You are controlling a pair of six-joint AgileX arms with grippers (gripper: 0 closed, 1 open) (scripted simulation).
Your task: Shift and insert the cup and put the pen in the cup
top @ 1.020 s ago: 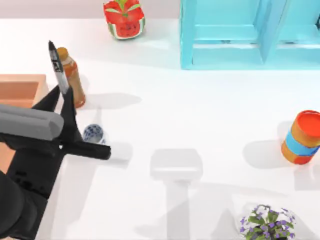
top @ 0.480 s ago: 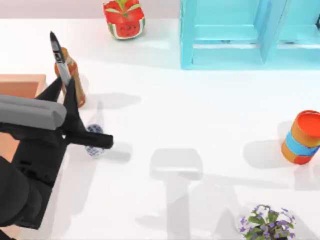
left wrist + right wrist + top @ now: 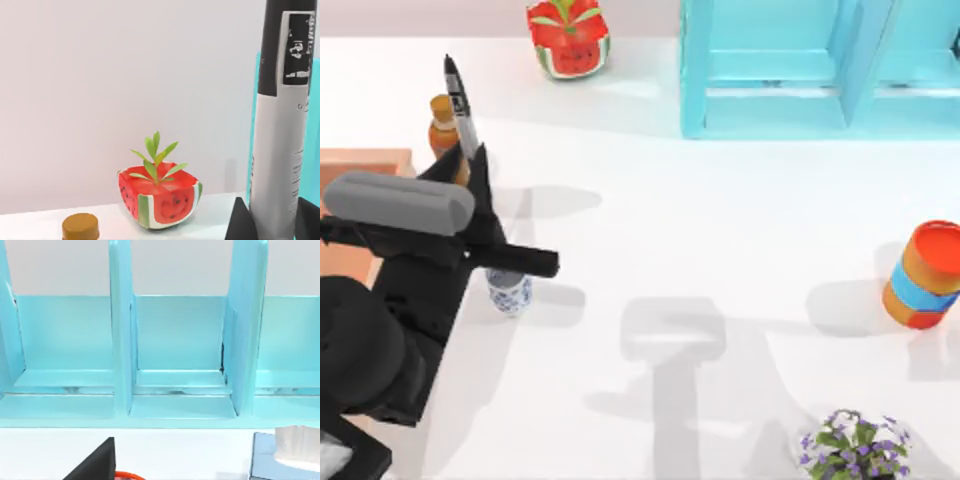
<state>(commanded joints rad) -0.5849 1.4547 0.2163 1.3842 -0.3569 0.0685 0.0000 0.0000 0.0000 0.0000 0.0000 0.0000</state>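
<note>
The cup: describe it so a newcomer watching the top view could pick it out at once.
Look at the table's left side, where the left gripper holds the pen. Just beneath that arm's dark bar stands the cup, small and white with a blue floral pattern. The bottle behind is amber and the cylinder at far right is orange with a blue band.

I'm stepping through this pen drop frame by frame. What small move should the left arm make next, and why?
Probably ease the left gripper toward the small white cup with blue floral pattern. It grips the slim black-and-white marker pen upright, but the pen seems to sit behind the cup, near the amber bottle.
</note>
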